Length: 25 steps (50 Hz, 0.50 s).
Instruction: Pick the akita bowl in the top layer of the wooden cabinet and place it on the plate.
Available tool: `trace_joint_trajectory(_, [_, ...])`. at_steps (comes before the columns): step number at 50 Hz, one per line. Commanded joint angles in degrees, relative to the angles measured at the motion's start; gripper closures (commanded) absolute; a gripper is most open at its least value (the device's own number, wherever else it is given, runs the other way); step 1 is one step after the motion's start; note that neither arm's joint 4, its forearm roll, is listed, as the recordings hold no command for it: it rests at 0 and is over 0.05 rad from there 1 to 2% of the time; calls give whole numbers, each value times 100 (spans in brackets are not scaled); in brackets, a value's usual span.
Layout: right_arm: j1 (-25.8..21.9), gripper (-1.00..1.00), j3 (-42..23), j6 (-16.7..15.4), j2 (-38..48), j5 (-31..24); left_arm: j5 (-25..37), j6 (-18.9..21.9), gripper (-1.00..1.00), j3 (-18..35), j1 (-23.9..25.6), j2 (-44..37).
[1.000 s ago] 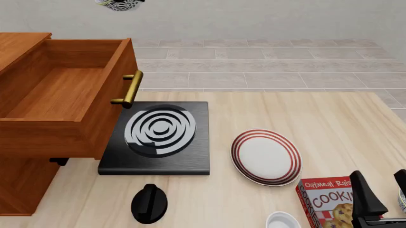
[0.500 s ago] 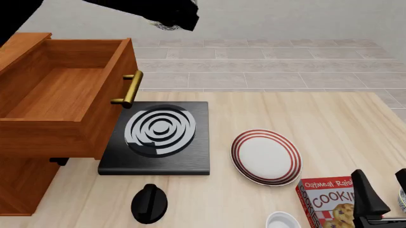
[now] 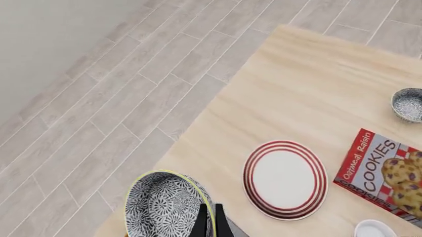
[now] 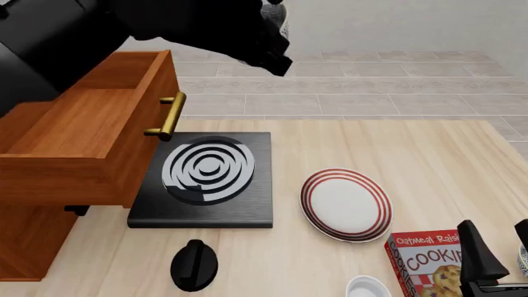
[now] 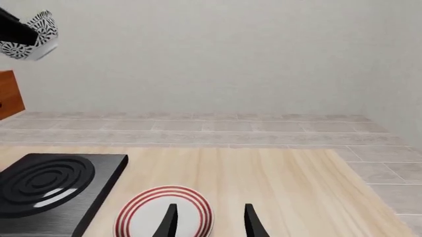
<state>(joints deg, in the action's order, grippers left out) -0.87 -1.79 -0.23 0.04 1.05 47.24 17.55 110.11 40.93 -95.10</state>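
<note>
The akita bowl (image 3: 166, 206), white with a dark pattern, hangs in the air with my left gripper (image 3: 208, 218) shut on its rim. In the right wrist view the akita bowl (image 5: 31, 35) shows high up, above the table's far left. In the front view my left arm hides nearly all of it. The plate (image 4: 345, 204), white with red rings, lies bare on the table right of the stove. The wooden cabinet (image 4: 29, 247) stands at the left, its top layer (image 4: 78, 124) pulled out and empty. My right gripper (image 4: 498, 244) is open, low at the near right.
A black stove slab (image 4: 202, 179) with white rings lies between cabinet and plate, with a black knob (image 4: 194, 265) in front of it. A cookies box (image 4: 425, 260), a plain white bowl (image 4: 367, 289) and a small grey bowl (image 3: 408, 104) sit at the near right.
My left arm has swung to the right from above the cabinet, carrying the akita bowl with it. The right arm has stayed put.
</note>
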Motion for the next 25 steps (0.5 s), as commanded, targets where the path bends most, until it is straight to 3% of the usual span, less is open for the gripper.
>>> trace_joint_trajectory(1, [-8,-100,-3,30,0,5,-331,121,100,-260,114,-168])
trace_joint_trajectory(25, [-3,-100,-9,81,0,12,-934,376,100,-593,317,-609])
